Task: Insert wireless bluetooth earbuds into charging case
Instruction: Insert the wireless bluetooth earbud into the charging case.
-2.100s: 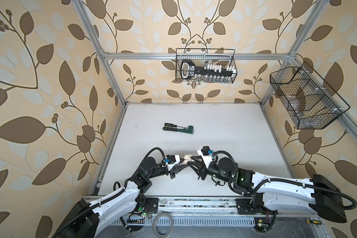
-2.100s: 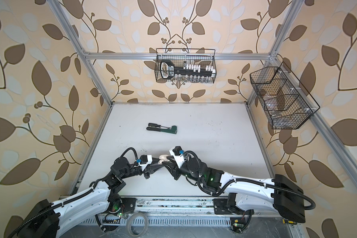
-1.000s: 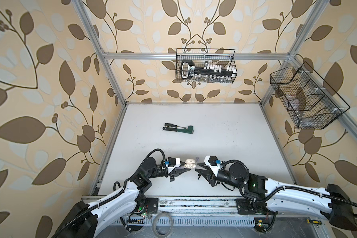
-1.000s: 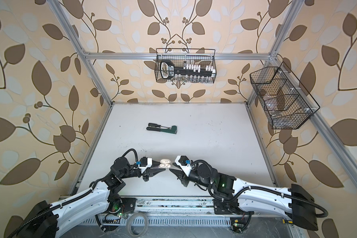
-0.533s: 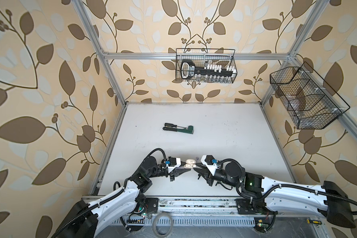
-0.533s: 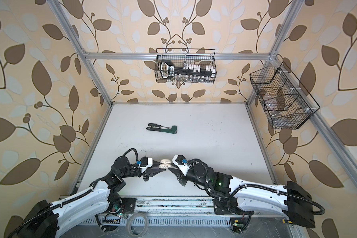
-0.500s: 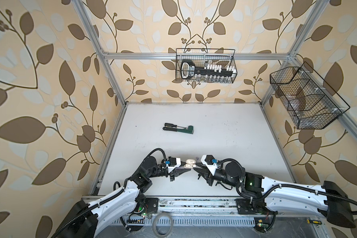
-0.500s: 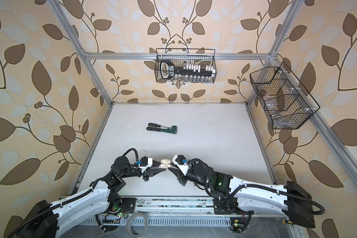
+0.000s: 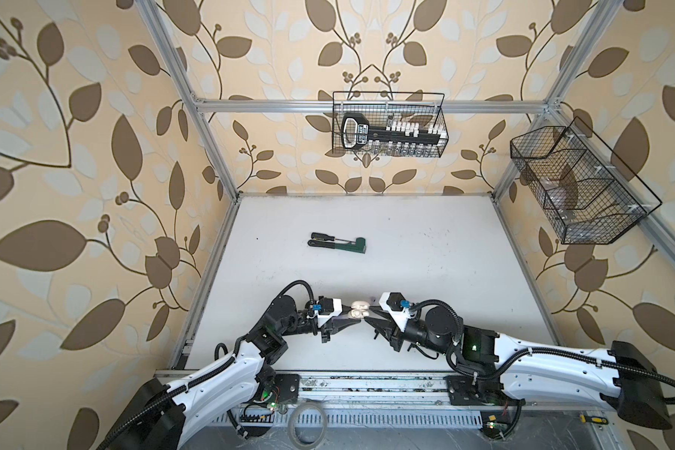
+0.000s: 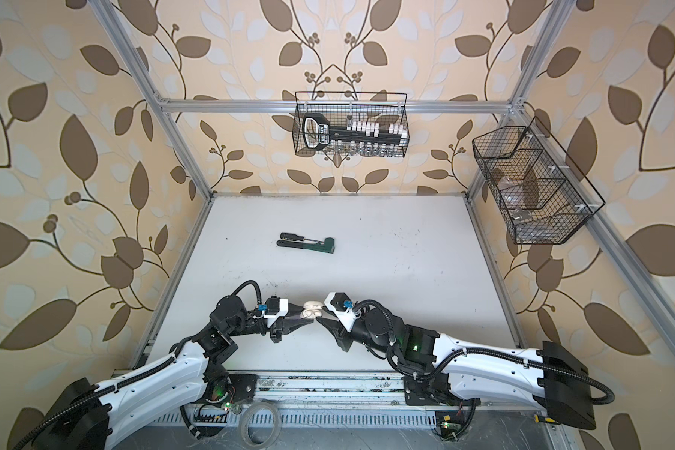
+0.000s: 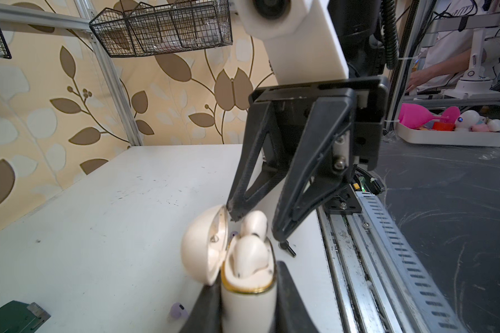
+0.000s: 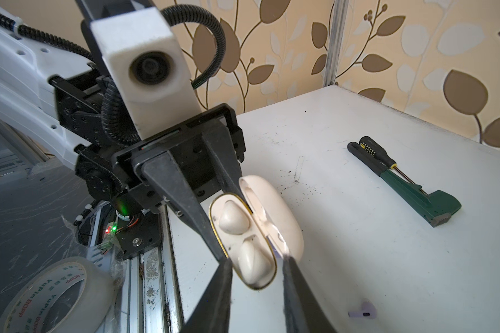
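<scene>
The case [image 9: 359,313] is held near the middle of the tabletop's [image 9: 425,272] front edge, mouth upward. Its oval mouth's long axis runs along that edge, from one tool toward the other; the lid [image 12: 277,207] is swung open toward the back edge. Two white buds [image 12: 233,220] lie end to end along that axis inside the mouth. The left tool [image 9: 353,317] is clamped on the case's body, one finger on each long side. The right tool [image 9: 368,313] has its jaws apart, tips astride the case's near end; the left wrist view shows the far bud [image 11: 254,223] between those tips, with no squeeze visible.

The wrist views show a lilac bud [image 12: 362,312] lying on the tabletop near the case; the top left view shows it only as a small spot. Both top views show the two arms reaching in from the front edge, tools tip to tip. A green wrench [image 9: 343,246] and a screwdriver [image 9: 324,237] lie touching, well apart from the case toward the back-left corner, their long axes roughly along the front edge; the left wrist view catches only the wrench's end. A tape roll [image 12: 49,297] sits beyond the front rail.
</scene>
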### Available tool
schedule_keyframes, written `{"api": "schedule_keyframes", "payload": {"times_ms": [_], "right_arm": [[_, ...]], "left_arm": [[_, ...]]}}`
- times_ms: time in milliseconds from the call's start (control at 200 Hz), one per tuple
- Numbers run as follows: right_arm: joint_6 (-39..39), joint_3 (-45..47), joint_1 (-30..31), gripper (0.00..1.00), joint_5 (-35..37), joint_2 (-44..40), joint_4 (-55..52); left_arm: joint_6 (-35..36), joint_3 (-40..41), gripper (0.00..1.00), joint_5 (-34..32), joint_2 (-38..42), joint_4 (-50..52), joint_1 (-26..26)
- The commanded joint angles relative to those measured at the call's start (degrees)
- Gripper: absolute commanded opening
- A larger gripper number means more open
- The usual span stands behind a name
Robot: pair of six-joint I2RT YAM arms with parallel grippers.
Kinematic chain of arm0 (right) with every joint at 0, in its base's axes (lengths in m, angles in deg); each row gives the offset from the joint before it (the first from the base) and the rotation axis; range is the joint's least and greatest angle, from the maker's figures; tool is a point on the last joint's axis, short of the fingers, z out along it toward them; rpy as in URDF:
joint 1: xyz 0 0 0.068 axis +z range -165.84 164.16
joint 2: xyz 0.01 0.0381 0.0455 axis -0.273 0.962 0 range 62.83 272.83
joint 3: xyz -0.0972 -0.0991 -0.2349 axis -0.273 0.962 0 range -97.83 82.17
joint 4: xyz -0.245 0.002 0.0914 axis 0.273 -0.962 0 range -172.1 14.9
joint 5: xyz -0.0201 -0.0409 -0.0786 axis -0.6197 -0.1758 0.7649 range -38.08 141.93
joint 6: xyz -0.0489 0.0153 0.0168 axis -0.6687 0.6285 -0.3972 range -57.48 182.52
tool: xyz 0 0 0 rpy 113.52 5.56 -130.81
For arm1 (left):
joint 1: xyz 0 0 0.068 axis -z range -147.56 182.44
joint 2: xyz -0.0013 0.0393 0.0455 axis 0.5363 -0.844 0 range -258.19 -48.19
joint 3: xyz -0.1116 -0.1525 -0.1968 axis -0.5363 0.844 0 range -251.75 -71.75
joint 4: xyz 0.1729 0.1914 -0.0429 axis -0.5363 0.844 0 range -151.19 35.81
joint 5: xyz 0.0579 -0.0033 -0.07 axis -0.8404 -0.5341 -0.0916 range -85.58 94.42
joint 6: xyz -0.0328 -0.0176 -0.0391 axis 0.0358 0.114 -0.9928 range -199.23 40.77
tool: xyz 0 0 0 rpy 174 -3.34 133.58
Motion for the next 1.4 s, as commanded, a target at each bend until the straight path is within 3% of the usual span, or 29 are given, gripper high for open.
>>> {"api": "schedule_keyframes", "payload": {"times_ms": [0, 275, 400, 995, 1260, 1395], "right_arm": [[-0.2, -1.9, 0.9, 0.32, 0.6, -1.2, -0.1], [0.1, -1.8, 1.4, 0.35, 2.4, -4.3, -1.0], [1.6, -1.7, 1.4, 0.28, 6.6, -5.1, -1.4], [3.4, -4.0, 2.2, 0.19, 8.9, 3.2, -1.4], [2.8, -1.3, 1.9, 0.31, 16.0, -8.0, 1.1], [6.0, 1.4, -4.3, 0.35, 15.0, -10.0, 5.1]], "left_arm": [[1.1, -1.9, 0.00, 1.4, 0.3, -1.4, 0.4], [1.1, -1.9, 0.00, 1.3, 0.7, -1.2, 0.4], [1.1, -1.9, 0.00, 1.3, 0.9, -1.0, 0.4], [1.0, -1.6, 0.00, 1.2, 1.6, -0.8, 0.4], [0.5, -1.2, 0.00, -0.8, 1.9, -1.5, 0.4], [-0.1, -0.9, 0.00, -1.8, 2.5, -2.1, 0.4]]}}
